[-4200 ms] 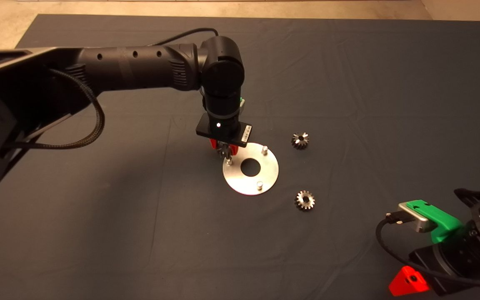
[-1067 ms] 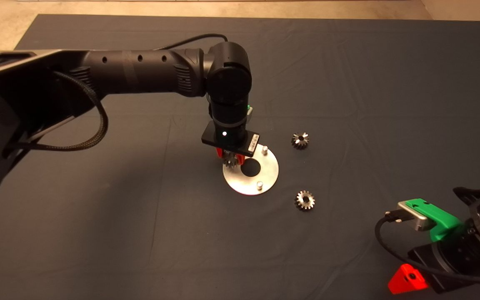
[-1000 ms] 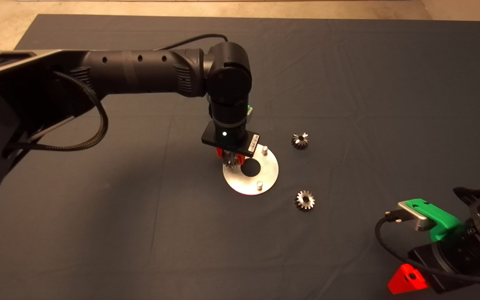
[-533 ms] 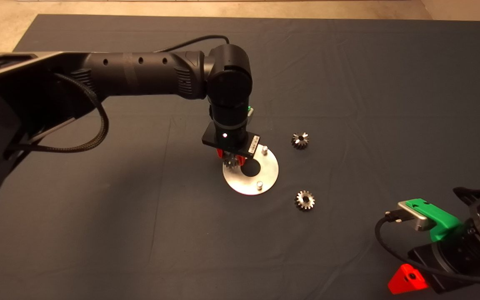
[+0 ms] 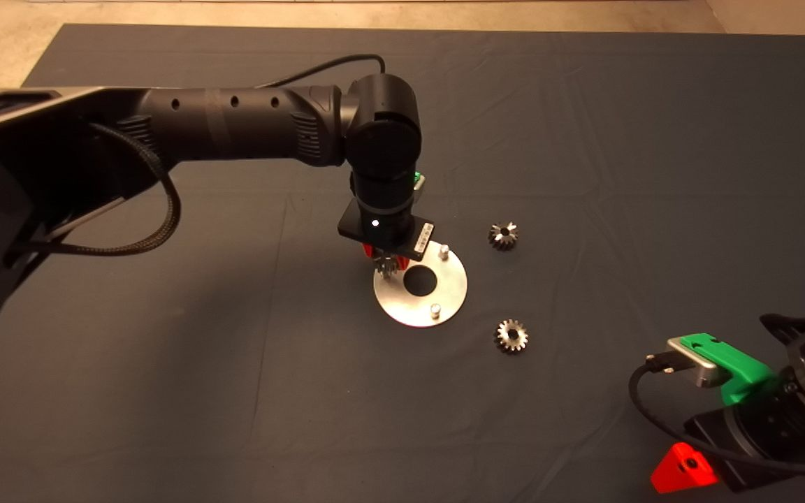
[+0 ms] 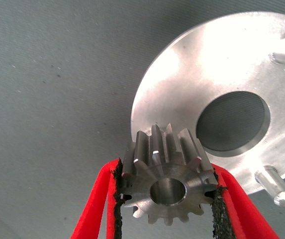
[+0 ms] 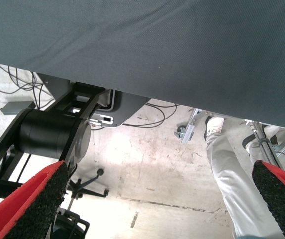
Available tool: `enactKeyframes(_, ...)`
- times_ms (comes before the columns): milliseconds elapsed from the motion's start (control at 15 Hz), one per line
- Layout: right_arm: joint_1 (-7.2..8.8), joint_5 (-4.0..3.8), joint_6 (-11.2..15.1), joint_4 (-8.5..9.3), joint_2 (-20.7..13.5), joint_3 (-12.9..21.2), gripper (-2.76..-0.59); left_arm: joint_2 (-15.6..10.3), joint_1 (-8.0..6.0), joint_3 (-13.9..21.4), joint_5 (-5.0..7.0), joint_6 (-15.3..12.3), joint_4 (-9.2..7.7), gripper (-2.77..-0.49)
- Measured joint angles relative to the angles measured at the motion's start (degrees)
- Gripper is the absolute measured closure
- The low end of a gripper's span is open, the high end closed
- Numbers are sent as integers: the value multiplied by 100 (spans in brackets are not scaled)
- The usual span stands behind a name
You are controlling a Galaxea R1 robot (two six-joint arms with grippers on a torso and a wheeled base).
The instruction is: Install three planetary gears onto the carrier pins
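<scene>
Between red pads, left gripper clamps gear (shiny-faced, dark-toothed).

Looks like a robotics lab or workshop: a dark mat covers the table, bare concrete floor beyond it at twelve o'clock, loose cables trailing, and a person's leg standing by equipment frames.

The head view is dim and orange-brown. The silver plate glares bright white in the left wrist view. The floor beyond the mat looks washed out.
</scene>
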Motion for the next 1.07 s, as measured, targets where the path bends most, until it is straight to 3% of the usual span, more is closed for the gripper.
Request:
enactKeyframes(867, 0, 0, 0, 0, 2, 0, -275, -12, 4, 0, 7, 39, 24, -87)
enactKeyframes(1067, 0, 2, 0, 0, 2, 0, -275, -11, 59, 0, 17, 37, 24, -87)
